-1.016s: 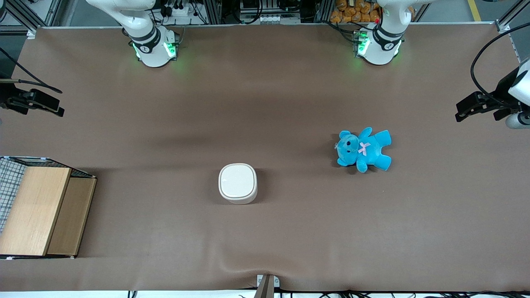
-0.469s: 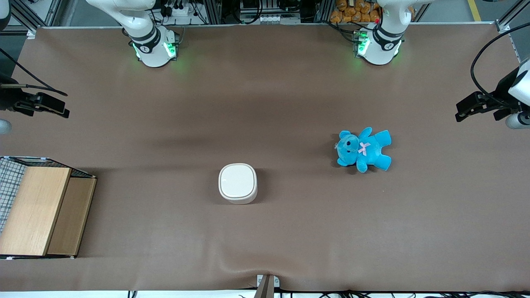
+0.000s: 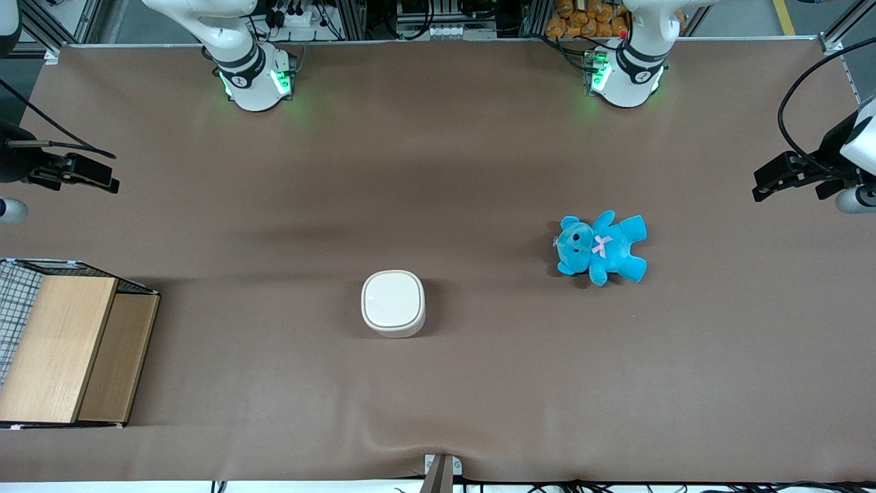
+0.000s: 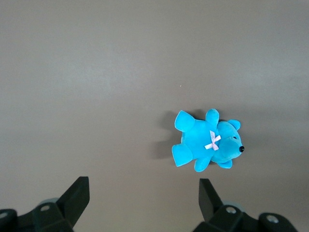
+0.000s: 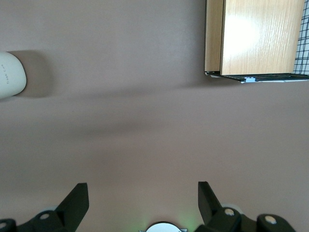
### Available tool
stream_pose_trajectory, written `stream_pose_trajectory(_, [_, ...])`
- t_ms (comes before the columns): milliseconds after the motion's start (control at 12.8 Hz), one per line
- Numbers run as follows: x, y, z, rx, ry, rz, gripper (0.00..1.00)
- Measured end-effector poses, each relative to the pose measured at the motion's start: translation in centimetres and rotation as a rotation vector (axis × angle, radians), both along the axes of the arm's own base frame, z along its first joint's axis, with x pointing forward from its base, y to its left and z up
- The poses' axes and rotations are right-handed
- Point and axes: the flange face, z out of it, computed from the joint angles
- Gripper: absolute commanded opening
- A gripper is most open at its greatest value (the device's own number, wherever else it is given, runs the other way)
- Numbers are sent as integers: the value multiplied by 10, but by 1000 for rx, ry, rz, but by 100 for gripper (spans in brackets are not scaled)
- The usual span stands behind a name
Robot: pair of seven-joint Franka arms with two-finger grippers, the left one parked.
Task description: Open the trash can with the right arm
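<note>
The trash can is a small cream-white rounded-square bin standing in the middle of the brown table, its smooth lid lying flat and shut. Only its edge shows in the right wrist view. The right arm's gripper hangs above the table at the working arm's end, well away from the trash can and farther from the front camera than the wooden box. It is open, with only bare table between its black fingers.
A wooden box with wire mesh sits at the working arm's end, near the front edge. A blue teddy bear lies toward the parked arm's end. The two arm bases stand at the table's back edge.
The gripper has hardly moved. The trash can, bear and box have not moved.
</note>
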Motion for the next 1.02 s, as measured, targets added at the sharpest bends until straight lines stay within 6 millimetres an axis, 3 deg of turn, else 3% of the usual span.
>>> stream_pose_trajectory(156, [0,1,0,0,0,2,100])
stream_pose_trajectory(391, [1,17,-1,7,-2,28,65])
stream_pose_trajectory(547, [5,39,-8,33,10,20,50])
stream_pose_trajectory(859, [29,82,-46,105,30,-73,35])
stream_pose_trajectory(1016, [44,119,-70,105,16,-77,25])
